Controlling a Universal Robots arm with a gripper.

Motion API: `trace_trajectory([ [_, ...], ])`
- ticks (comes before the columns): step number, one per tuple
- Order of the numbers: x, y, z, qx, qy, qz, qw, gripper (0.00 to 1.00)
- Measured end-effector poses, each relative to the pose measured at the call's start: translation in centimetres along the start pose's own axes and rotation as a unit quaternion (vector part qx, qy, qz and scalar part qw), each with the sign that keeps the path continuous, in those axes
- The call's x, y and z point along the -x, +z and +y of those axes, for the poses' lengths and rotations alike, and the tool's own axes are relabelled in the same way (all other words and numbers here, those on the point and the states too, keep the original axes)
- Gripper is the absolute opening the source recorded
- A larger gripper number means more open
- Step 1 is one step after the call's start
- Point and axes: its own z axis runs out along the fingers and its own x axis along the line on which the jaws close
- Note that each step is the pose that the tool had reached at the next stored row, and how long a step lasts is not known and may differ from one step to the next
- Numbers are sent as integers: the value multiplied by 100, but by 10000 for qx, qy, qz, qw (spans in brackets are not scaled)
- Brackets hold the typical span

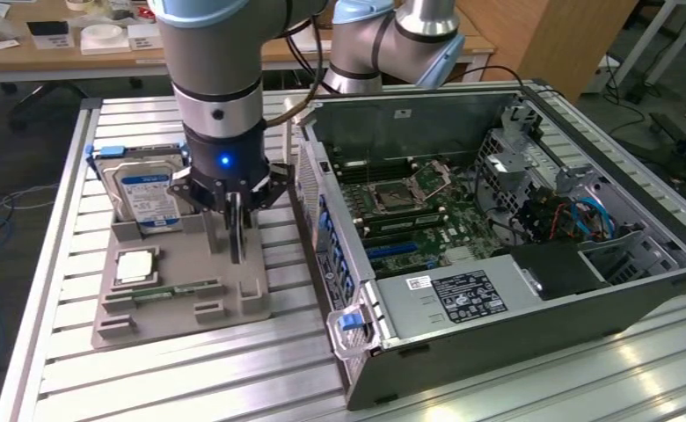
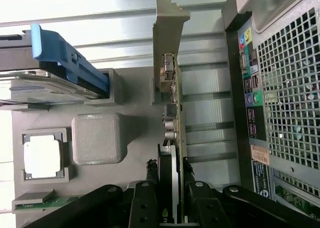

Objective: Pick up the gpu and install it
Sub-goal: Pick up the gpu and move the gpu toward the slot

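Clasping hand [image 2: 168, 172] around upright gpu [image 2: 171, 95]

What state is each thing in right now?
gpu: upright on edge at the tray, not installed.
gripper: astride the gpu.
hard drive: standing on edge in the tray.
processor chip: flat in its tray pocket.
computer case: side open, motherboard exposed.
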Motion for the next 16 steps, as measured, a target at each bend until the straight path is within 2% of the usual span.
trace_trajectory([
  [8, 2, 141, -26, -8, -31, 4, 10000, 29],
  [10, 3, 166, -30, -29, -37, 3, 10000, 29],
  [14, 3, 200, -34, -100, -41, -1, 9999, 29],
  [16, 2, 203, -34, -120, -41, -1, 9999, 29],
])
